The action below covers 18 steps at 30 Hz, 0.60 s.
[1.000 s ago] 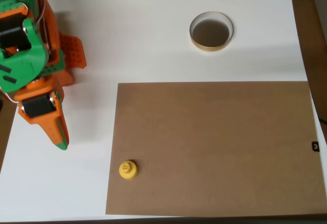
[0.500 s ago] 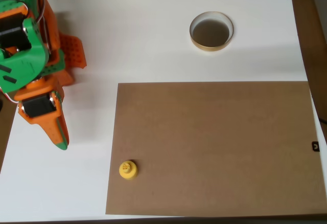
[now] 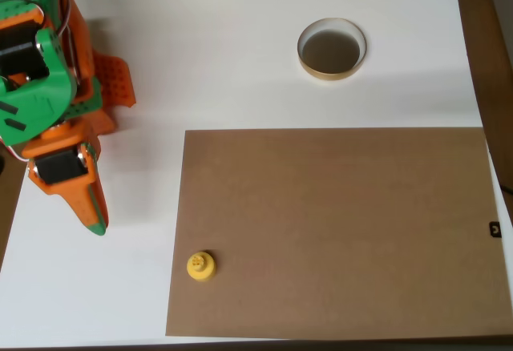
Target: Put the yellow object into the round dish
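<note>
Overhead view: the orange-and-green arm occupies the 9 o'clock edge of the white counter (image 3: 240,62), its hand (image 3: 94,219) pointing toward 6 o'clock with jaws drawn together, holding nothing. The yellow object (image 3: 200,266) rests at 7 o'clock on the brown mat (image 3: 337,231). The round dish (image 3: 332,48) sits at 1 o'clock, well apart; no legible writing.

A brown cardboard sheet (image 3: 337,231) lies flat on the white counter (image 3: 224,62). A small black tag (image 3: 494,228) sits at the sheet's right edge.

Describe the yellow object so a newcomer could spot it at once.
Find the brown sheet covering the white table's lower right in the overhead view. At its lower-left corner sits the yellow object, small and knobbed, the only bright yellow thing there.
</note>
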### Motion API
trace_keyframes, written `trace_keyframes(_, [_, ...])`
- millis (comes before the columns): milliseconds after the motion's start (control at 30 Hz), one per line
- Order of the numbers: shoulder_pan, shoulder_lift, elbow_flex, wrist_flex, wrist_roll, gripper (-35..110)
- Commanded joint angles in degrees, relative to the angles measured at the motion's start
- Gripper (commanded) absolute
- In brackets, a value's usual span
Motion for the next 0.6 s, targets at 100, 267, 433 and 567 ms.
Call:
trace_keyframes(100, [1.3,1.3,-0.5,-3.7,-0.2,6])
trace_keyframes(267, [-1.4,1.2,-2.6,-3.7,3.3,17])
trace_keyframes(433, [-3.4,1.2,-5.3,-5.7,1.0,24])
trace_keyframes(567, [-4.0,-0.3,-9.7,-6.4,-2.2,27])
